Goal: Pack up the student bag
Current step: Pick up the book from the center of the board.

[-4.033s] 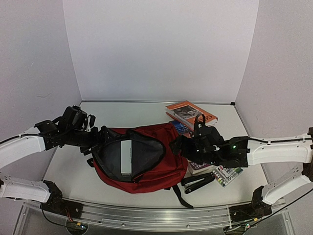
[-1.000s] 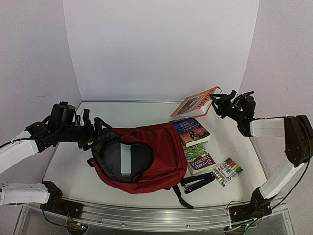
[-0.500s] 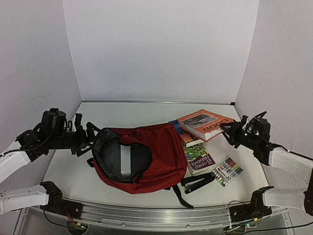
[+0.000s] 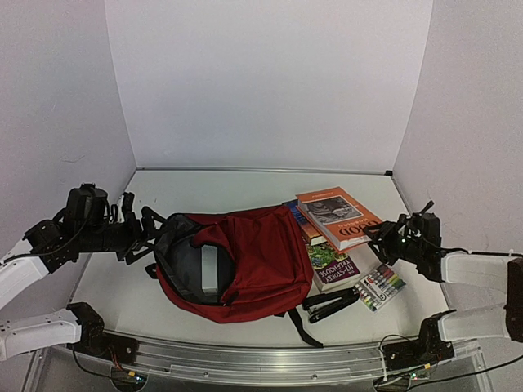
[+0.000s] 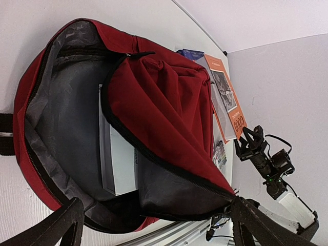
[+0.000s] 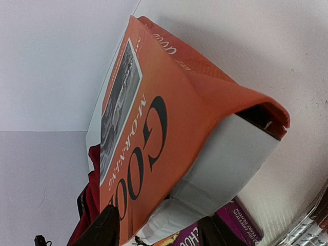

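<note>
Our left jaws stand wide at the open mouth of the backpack [image 4: 253, 261], mid-worktop [image 4: 204, 192]. Our right jaws straddle a corner of the orange book [image 4: 337, 214]; whether they grip it, we cannot tell. We judge the next step is leaving that book on the stack beside the backpack.

White table [image 4: 229, 189], student bag [image 4: 265, 265], books [image 4: 332, 269], stapler [image 4: 330, 307], markers [image 4: 381, 287]
</note>
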Controlling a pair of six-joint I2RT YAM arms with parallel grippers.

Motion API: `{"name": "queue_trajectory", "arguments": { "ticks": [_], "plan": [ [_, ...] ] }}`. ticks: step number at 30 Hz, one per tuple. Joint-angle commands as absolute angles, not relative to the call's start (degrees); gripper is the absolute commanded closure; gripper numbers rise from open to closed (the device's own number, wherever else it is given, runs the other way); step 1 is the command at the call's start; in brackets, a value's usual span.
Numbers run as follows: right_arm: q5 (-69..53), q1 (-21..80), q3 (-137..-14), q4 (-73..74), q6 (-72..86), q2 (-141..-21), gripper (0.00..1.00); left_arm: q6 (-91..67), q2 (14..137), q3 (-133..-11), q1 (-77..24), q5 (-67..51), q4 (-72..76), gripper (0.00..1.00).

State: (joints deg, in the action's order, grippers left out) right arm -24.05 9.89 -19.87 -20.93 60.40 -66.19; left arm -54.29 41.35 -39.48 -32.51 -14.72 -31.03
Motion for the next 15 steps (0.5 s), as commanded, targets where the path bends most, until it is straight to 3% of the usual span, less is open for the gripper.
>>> {"name": "queue_trajectory", "arguments": {
  "ticks": [1,15],
  "plan": [
    [-22.54,9.94,-18.12,-32.22,62.15,-70.53,0.47,-54.93,40.37,-39.38,-32.17,-13.38,-31.33,0.00],
    [-23.13,10.00,-16.71,-46.23,66.56,-84.68,0.40,-54.60,40.27,-39.95,-32.20,-12.56,-32.43,0.00]
  ]
}}
